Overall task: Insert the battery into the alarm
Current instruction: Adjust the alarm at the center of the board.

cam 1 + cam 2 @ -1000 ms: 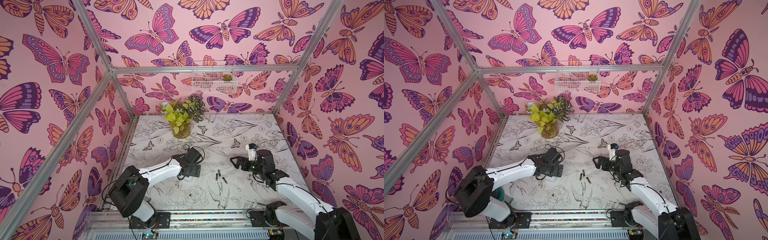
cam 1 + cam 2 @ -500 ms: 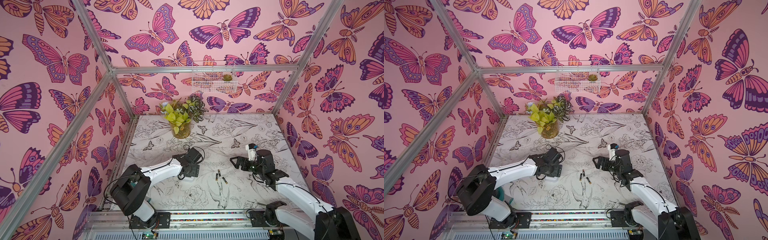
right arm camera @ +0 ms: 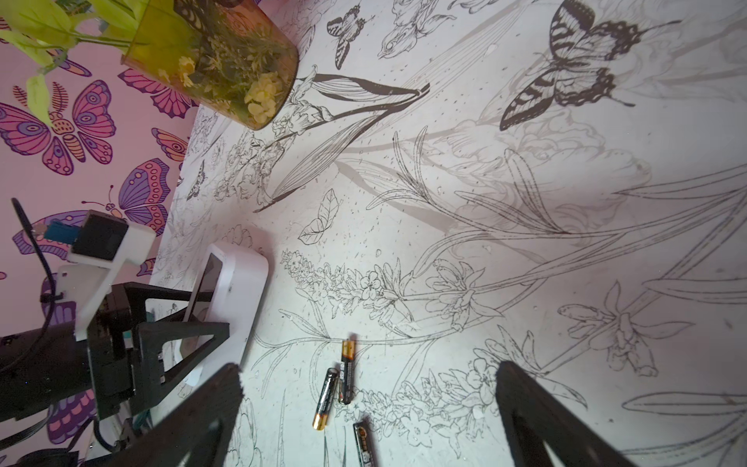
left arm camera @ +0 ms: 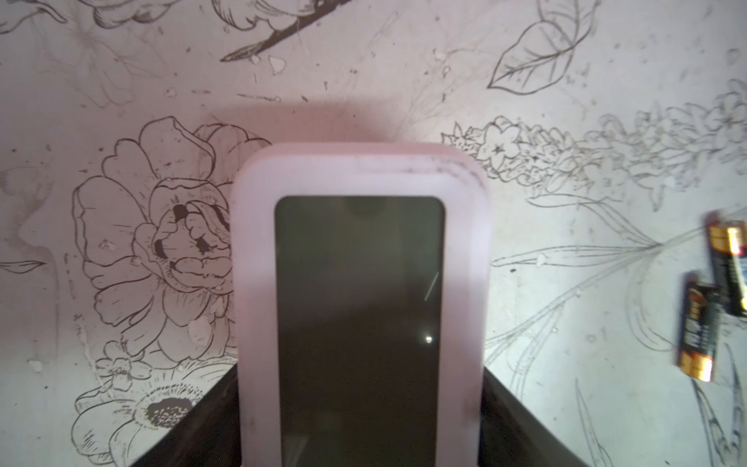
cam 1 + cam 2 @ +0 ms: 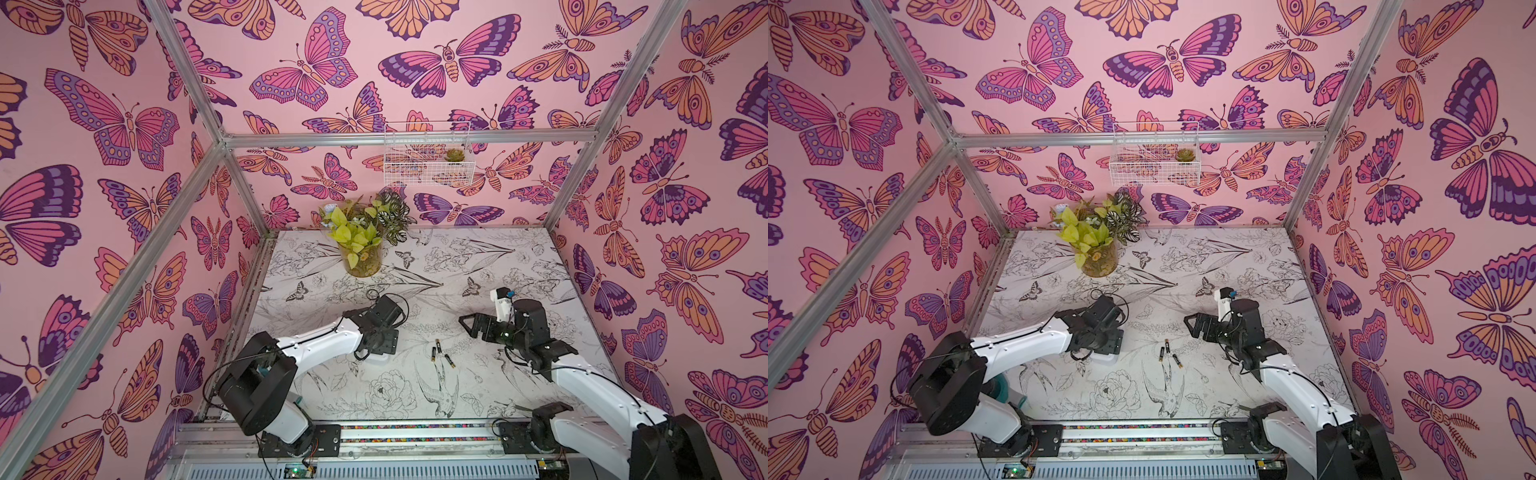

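Note:
The alarm (image 4: pixel 359 307), white with a dark grey screen facing up, lies on the table between my left gripper's (image 4: pixel 359 376) black fingers (image 4: pixel 202 424), which press against both of its long sides. In both top views only a white corner of the alarm (image 5: pixel 376 356) (image 5: pixel 1104 357) shows under the left gripper (image 5: pixel 380 340). Three batteries (image 5: pixel 437 345) (image 5: pixel 1167 345), black with gold ends, lie loose just right of it; the right wrist view shows them (image 3: pixel 347 370) below my open, empty right gripper (image 3: pixel 368 372), which hovers right of them (image 5: pixel 471 328).
A glass vase of green leaves (image 5: pixel 361 259) stands at the table's back left. A white wire basket (image 5: pixel 428 160) hangs on the back wall. Butterfly-patterned walls close in the table on three sides.
The left gripper's jaws have narrowed onto the alarm's sides. The right arm and the batteries have not moved.

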Controlling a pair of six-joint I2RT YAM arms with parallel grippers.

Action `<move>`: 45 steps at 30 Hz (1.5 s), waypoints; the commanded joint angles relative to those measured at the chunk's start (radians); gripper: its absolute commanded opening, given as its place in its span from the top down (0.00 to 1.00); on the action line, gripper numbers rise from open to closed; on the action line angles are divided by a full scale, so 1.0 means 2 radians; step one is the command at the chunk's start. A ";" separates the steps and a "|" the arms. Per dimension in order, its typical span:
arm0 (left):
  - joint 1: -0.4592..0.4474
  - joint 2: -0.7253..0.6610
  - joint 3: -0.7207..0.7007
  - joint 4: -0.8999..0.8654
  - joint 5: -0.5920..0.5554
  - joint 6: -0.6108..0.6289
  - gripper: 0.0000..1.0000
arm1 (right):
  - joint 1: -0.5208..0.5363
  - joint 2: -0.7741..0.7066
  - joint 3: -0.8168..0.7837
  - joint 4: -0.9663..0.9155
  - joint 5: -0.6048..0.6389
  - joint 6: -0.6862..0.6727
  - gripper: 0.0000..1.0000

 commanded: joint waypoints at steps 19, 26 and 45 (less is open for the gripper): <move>-0.057 -0.143 -0.056 0.241 0.143 0.018 0.31 | 0.272 -0.008 0.196 -0.168 0.191 0.093 0.05; -0.063 -0.147 -0.063 0.265 0.150 0.013 0.31 | 0.279 0.026 0.201 -0.140 0.173 0.122 0.21; -0.064 -0.178 -0.088 0.291 0.159 0.012 0.32 | 0.288 0.051 0.201 -0.093 0.170 0.171 0.28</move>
